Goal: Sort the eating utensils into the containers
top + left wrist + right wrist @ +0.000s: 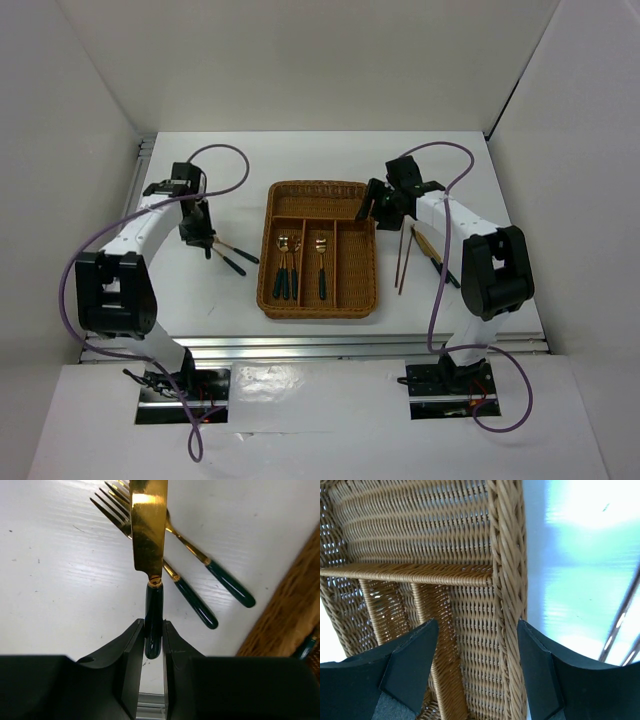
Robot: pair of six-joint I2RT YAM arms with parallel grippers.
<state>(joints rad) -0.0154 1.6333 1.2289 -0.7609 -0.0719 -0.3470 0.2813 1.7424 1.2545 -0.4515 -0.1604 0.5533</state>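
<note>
Gripping knife (148,535) by its handle in narrow left jaws — blade out over two forks (195,602) on the surface (60,580) at 9 o'clock of tray (320,186), likely for a carry to a slot — with right jaws wide and empty over its 2 o'clock corner.
</note>
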